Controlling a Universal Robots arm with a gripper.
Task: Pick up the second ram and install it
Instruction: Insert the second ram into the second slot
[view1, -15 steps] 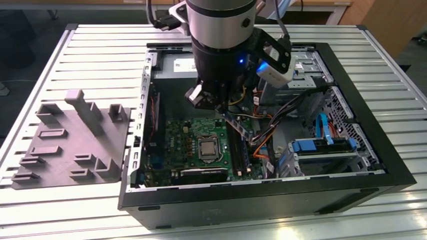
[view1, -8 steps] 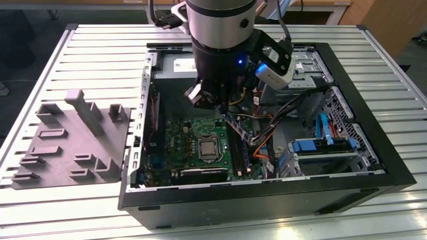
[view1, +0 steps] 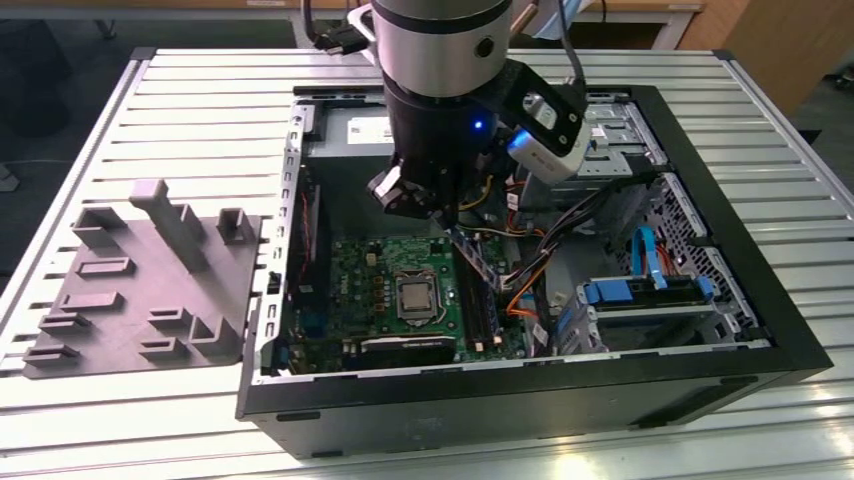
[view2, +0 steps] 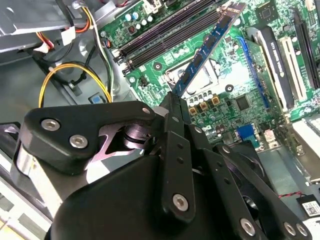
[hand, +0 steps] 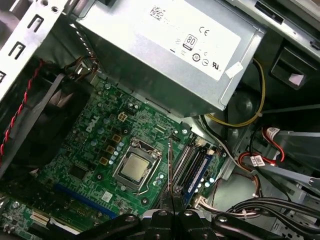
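Note:
My gripper (view1: 447, 225) hangs inside the open computer case, shut on the second ram (view1: 477, 262), a thin dark blue stick. In the exterior view the stick slants down from the fingers toward the long memory sockets (view1: 483, 312) beside the processor. The second wrist view has the second ram (view2: 207, 47) jutting out from the gripper (view2: 175, 100) over the green motherboard (view2: 240, 70), apart from the sockets (view2: 167, 31). Seen edge-on in the first wrist view, the second ram (hand: 171, 167) is a thin line between the gripper (hand: 172, 207) and the sockets (hand: 192, 165).
The processor (view1: 418, 296) sits at the board's centre. A grey power supply (hand: 165, 45) fills the case's far end. Orange, yellow and black cables (view1: 527, 262) cross beside the sockets. Blue drive brackets (view1: 641, 292) stand on the exterior view's right. A grey parts fixture (view1: 147, 280) lies outside the case.

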